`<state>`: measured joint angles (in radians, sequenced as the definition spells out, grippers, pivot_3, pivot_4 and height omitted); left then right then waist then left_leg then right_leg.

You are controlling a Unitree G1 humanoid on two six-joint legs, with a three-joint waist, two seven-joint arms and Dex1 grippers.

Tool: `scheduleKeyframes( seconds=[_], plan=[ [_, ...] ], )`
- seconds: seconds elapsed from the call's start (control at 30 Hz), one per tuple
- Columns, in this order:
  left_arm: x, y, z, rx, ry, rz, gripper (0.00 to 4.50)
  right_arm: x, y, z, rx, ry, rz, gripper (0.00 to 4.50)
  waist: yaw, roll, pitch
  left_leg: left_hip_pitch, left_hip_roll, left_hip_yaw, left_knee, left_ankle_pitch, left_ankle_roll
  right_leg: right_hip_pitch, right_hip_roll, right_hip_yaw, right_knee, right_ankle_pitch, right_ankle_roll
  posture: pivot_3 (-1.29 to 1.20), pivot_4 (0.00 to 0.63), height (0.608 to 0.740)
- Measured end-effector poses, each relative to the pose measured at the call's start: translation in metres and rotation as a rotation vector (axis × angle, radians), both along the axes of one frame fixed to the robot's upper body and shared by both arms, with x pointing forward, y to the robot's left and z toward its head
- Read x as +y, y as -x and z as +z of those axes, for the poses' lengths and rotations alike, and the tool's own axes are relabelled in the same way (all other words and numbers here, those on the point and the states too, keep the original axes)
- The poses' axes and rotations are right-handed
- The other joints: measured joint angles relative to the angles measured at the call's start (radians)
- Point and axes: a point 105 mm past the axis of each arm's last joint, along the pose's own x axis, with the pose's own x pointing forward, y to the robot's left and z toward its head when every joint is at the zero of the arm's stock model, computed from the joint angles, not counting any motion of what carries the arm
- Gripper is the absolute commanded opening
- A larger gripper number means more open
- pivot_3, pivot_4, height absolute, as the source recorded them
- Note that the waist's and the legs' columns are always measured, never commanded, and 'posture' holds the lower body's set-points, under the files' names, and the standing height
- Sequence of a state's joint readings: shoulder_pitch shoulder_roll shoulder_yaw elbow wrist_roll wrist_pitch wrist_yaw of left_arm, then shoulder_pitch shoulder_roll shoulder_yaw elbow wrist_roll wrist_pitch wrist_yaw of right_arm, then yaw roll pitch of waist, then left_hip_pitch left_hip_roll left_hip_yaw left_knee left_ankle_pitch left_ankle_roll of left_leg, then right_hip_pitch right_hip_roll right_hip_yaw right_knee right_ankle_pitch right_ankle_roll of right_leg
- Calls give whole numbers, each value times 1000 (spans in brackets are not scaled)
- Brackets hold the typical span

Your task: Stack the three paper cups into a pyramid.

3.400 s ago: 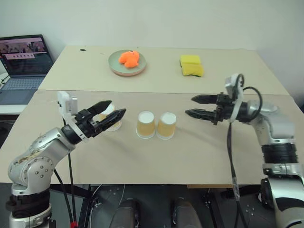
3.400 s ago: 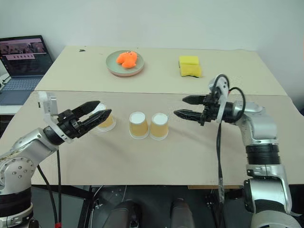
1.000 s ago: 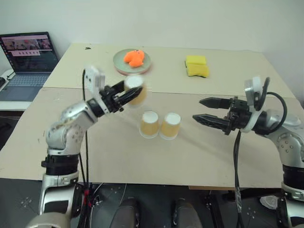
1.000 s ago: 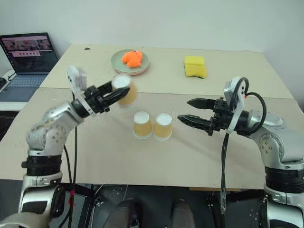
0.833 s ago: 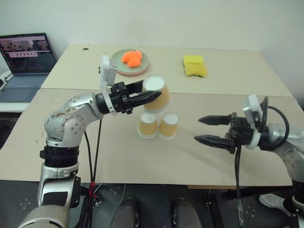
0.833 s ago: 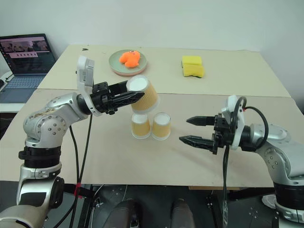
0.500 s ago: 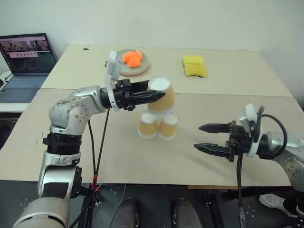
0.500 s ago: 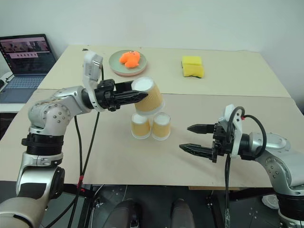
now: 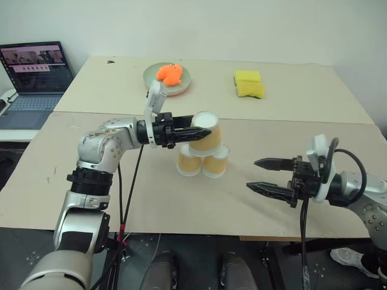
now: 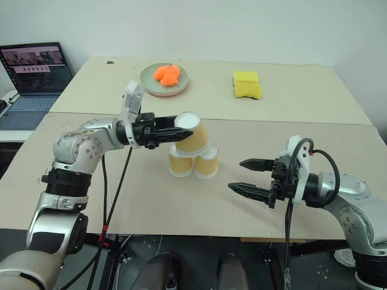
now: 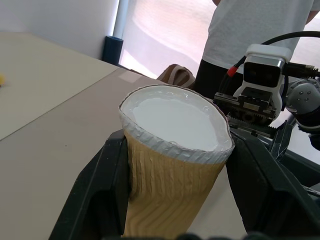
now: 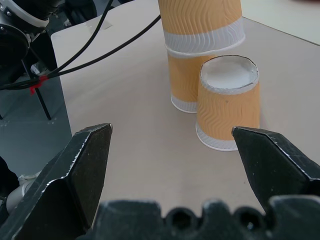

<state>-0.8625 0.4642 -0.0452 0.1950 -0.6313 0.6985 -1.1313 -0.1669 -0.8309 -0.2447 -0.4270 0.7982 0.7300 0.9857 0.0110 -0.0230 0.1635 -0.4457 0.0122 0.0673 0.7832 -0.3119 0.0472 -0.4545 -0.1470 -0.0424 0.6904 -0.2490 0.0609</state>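
Two paper cups (image 9: 188, 163) (image 9: 216, 163) stand upside down, side by side and touching, in the middle of the table. My left gripper (image 9: 199, 130) reaches in from the left, shut on the third paper cup (image 11: 172, 155), white base up and slightly tilted. Its lower rim sits right at the tops of the pair, above where they meet; I cannot tell whether it rests on them. My right gripper (image 10: 235, 174) hangs open to the right of the cups, nearer the table's front edge, pointing at them with nothing between its fingers (image 12: 85, 165).
A plate (image 9: 151, 80) with an orange toy (image 9: 169, 73) and a yellow sponge (image 9: 250, 84) lie at the back of the table. A laptop (image 9: 36, 66) stands at the far left. A person in a white shirt (image 11: 260, 30) stands behind my right arm.
My left gripper has carried the cup to the right and up, from the left of the pair to just over it. My right gripper sank toward the front edge, then held still.
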Motion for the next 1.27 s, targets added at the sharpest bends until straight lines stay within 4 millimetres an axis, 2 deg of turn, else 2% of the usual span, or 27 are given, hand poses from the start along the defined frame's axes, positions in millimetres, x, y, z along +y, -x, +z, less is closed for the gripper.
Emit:
scheduleKeyframes(
  seconds=[0.13,0.2,0.23,0.27,0.33,0.53,0.63,0.73,0.83,0.93,1.0,1.1,1.17,1.27],
  plan=[
    [1,-1,-4,-8,-15,8,2402,0,-1,1,-5,-1,-5,4500,0,0,0,0,0,0,0,0,0,0,0,0,0,0,0,0,150,673],
    [1,-1,-6,-7,-23,10,3271,0,-1,1,-5,-1,-6,4500,0,0,0,0,0,0,0,0,0,0,0,0,0,0,0,0,150,673],
    [0,-2,-7,-6,-26,13,3430,0,-1,1,-4,-1,-6,4500,0,0,0,0,0,0,0,0,0,0,0,0,0,0,0,0,150,673],
    [0,-2,-8,-3,-26,13,3855,0,-1,1,-5,-1,-7,4500,0,0,0,0,0,0,0,0,0,0,0,0,0,0,0,0,150,673],
    [0,-3,-10,5,-26,18,4353,0,-1,1,-5,-1,-6,4500,0,0,0,0,0,0,0,0,0,0,0,0,0,0,0,0,150,673],
    [0,-7,-8,-25,-33,63,4353,0,-2,2,-11,-2,-4,4500,0,0,0,0,0,0,0,0,0,0,0,0,0,0,0,0,150,673],
    [2,-3,10,-43,40,78,4353,1,-3,5,-20,-3,-1,4500,0,0,0,0,0,0,0,0,0,0,0,0,0,0,0,0,150,673],
    [9,0,39,-76,145,124,4353,0,-3,5,-19,-4,-3,4500,-1,0,0,0,1,0,0,0,0,0,0,0,0,0,0,0,150,673],
    [26,11,83,-155,282,200,4353,-1,-6,5,-15,-8,-8,4500,-1,0,0,1,1,0,0,0,0,0,0,1,0,0,0,0,150,673],
    [51,15,97,-203,345,357,4353,0,-8,7,-25,-13,-4,4500,-7,0,0,2,1,0,0,1,-2,0,0,1,1,0,0,0,150,673],
    [71,10,83,-183,336,507,4353,-1,-11,5,-22,-18,-14,4500,-8,0,0,4,1,0,-1,1,-2,2,0,2,2,0,0,0,150,673],
    [100,1,40,-78,271,691,4353,-4,-18,0,-34,-25,-58,4500,-8,-1,0,4,0,0,-1,1,-2,2,0,1,3,0,0,0,150,673],
    [117,1,7,-5,211,784,4353,-10,-34,-1,-80,-42,-165,4500,-7,-1,0,4,0,0,0,1,-2,2,0,1,3,0,0,0,150,673],
    [131,1,-5,1,184,867,4353,-19,-58,6,-164,-62,-321,4500,-2,-2,0,3,0,0,0,2,-3,1,0,1,3,0,0,0,150,673]
  ],
)
